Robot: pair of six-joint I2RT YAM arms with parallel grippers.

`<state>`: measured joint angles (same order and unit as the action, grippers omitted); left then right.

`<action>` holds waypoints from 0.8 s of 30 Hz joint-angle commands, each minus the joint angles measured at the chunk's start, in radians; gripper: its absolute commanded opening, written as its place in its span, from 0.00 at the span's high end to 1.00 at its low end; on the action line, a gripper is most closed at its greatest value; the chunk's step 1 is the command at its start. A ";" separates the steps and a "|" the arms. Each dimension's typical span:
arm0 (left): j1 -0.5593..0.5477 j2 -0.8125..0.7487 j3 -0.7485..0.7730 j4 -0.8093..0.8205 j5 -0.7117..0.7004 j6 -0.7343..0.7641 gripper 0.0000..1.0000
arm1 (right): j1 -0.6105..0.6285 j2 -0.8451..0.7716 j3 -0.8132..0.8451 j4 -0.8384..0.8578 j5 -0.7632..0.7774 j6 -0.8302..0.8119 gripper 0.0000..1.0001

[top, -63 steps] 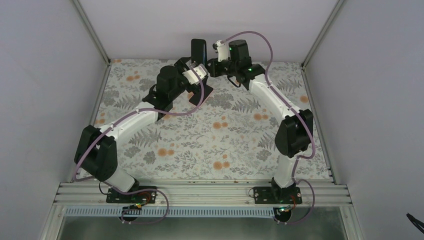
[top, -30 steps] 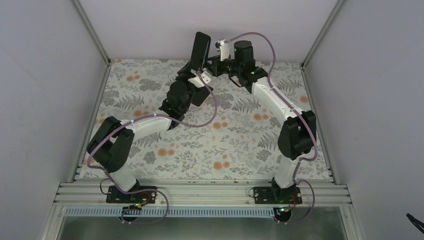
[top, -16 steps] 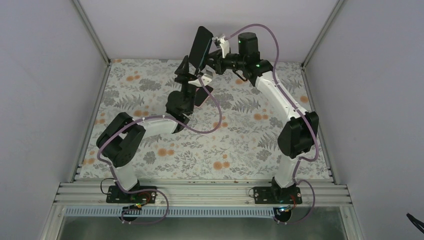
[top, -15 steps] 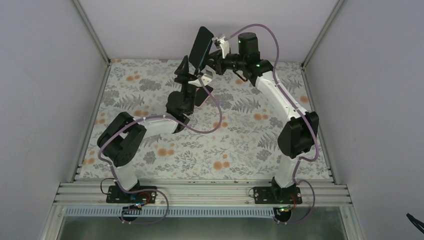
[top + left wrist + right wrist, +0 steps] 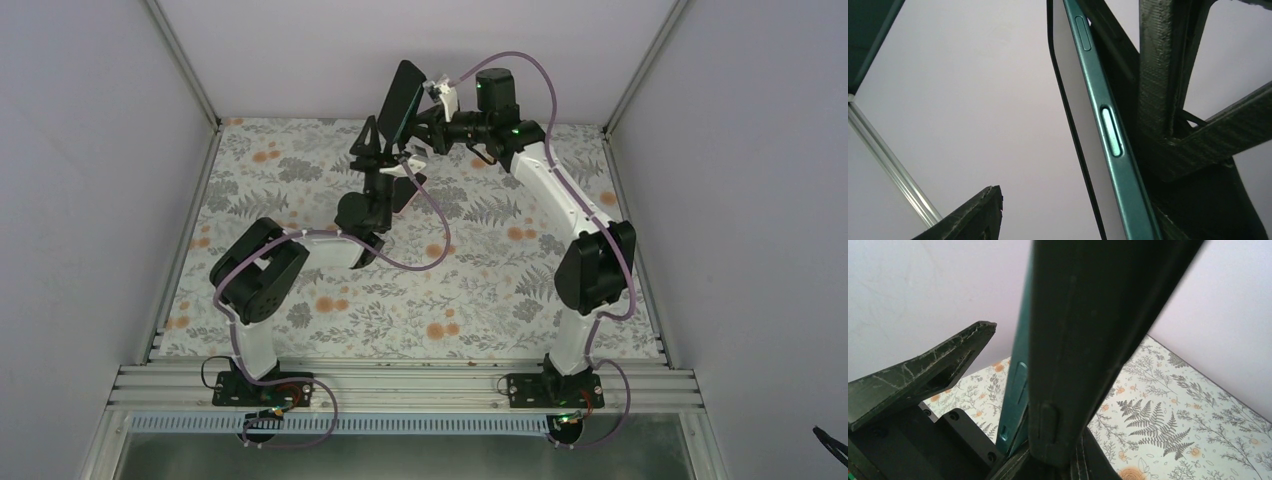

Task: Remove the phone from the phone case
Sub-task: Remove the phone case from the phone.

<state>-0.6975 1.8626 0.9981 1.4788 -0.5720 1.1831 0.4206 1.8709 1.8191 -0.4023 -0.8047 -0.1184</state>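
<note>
The phone point(image 5: 403, 95), dark with a teal metal edge, is held tilted in the air near the back wall. It sits in a black phone case point(image 5: 1088, 340). No pink shows on the case. In the right wrist view the phone's teal edge point(image 5: 1015, 385) stands a little apart from the case's side. My right gripper point(image 5: 428, 112) is shut on the case's lower end. My left gripper point(image 5: 388, 150) points up from below and is open. One finger point(image 5: 1158, 75) lies against the back of the phone point(image 5: 1108, 145). The other finger point(image 5: 973, 215) stands well clear of the screen.
A floral cloth point(image 5: 480, 280) covers the table between white walls point(image 5: 100, 150). An aluminium rail point(image 5: 400, 385) runs along the near edge. A dark flat shape point(image 5: 403, 192) lies on the cloth under the left wrist; I cannot tell what it is.
The left arm folded back and its gripper turned upward under the phone, jaws now open beside it. The right gripper raised and tilted the phone slightly.
</note>
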 commanded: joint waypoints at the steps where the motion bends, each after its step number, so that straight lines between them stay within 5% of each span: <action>1: 0.062 -0.003 0.071 0.333 -0.082 0.089 0.39 | 0.050 0.051 -0.046 -0.386 -0.370 -0.030 0.97; 13: 0.030 0.054 0.117 0.329 -0.082 0.101 0.45 | 0.051 0.077 0.002 -0.430 -0.420 -0.048 0.97; 24: 0.016 0.051 0.117 0.318 -0.084 0.089 0.83 | 0.051 0.061 -0.007 -0.432 -0.432 -0.058 0.97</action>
<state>-0.7391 1.9491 1.0283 1.5295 -0.6456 1.2625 0.4026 1.9255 1.8679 -0.4675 -0.9016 -0.1120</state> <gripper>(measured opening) 0.206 0.057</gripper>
